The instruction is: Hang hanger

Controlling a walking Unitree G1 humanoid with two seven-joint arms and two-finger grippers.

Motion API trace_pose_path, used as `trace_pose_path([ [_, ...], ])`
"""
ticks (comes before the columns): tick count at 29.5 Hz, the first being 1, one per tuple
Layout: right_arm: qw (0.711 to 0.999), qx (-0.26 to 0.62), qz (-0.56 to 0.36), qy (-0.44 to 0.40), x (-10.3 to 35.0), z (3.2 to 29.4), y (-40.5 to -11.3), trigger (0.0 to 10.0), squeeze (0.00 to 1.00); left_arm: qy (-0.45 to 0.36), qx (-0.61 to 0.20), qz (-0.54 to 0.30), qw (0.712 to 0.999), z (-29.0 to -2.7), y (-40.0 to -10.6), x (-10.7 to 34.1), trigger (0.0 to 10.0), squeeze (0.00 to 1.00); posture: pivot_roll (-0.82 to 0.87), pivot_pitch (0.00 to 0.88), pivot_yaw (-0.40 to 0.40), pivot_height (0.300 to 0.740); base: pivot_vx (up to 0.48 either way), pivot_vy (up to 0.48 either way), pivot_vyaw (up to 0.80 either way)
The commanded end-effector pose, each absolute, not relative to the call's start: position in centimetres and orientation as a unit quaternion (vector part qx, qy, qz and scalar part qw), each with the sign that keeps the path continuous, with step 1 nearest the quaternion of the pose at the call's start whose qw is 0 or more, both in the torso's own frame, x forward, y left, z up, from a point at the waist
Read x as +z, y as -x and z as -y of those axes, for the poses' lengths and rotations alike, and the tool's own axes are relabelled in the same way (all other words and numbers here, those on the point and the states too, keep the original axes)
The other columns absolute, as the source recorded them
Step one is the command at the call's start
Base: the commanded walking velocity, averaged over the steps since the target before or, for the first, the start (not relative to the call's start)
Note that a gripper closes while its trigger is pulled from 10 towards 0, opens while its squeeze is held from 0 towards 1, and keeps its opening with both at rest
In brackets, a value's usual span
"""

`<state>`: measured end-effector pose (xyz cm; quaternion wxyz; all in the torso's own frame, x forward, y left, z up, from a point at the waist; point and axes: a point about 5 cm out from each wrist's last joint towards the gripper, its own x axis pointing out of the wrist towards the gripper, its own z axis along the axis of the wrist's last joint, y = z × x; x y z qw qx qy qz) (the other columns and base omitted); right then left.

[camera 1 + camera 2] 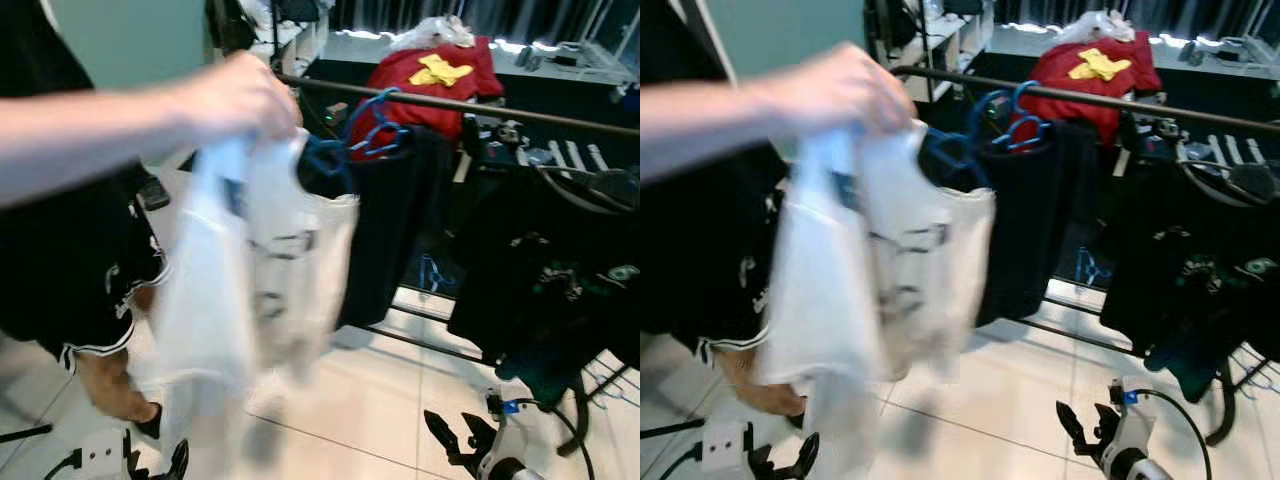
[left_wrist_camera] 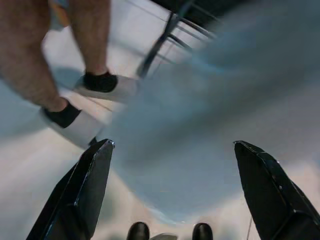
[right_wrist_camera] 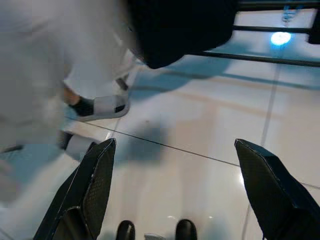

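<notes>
Person's hand point(image 1: 235, 98) holds out white shirt point(image 1: 255, 270) on hanger point(image 1: 325, 160) for handover; left hand point(image 2: 172, 190) and right hand point(image 3: 175, 190) both gaping, low, empty.

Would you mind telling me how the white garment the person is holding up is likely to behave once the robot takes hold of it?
The white garment hangs in loose folds from the person's hand, so it is probably floppy and will sag around any grip. It looks thin and is blurred as if swinging, so it is likely light. It may slide or sway.
</notes>
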<state>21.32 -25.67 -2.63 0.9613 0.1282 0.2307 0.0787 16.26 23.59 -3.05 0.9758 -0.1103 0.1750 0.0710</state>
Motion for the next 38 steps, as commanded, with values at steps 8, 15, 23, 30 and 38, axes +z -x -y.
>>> trace_pose_path([
  [8,0.958,0.081,-0.241,-0.134,-3.1,25.3,-20.9,10.0,0.0,0.111,0.072,-0.194,0.972,-23.8,-15.7,-3.8,10.0,0.0,-0.07,0.109,-0.044,0.74,0.0,0.0,0.0],
  [15,0.956,0.082,-0.246,-0.134,-3.2,25.3,-20.9,10.0,0.0,0.112,0.067,-0.193,0.973,-23.3,-15.8,-3.9,10.0,0.0,-0.07,0.088,-0.059,0.74,0.0,0.0,0.0],
  [23,0.955,0.085,-0.25,-0.134,-3.3,25.3,-20.8,10.0,0.0,0.11,0.052,-0.194,0.973,-22.9,-15.8,-4.0,10.0,0.0,-0.08,0.071,-0.061,0.74,0.0,0.0,0.0],
  [30,0.95,0.095,-0.264,-0.135,-3.5,25.0,-21.0,10.0,0.0,0.054,0.028,-0.188,0.98,-23.4,-17.3,-3.4,10.0,0.0,-0.09,0.048,-0.064,0.74,0.0,0.0,0.0],
  [38,0.957,0.083,-0.263,-0.089,-1.6,25.3,-24.4,10.0,0.0,0.032,0.001,-0.166,0.986,-22.2,-19.8,-2.1,10.0,0.0,-0.1,0.026,-0.071,0.74,0.0,0.0,-0.72],
])
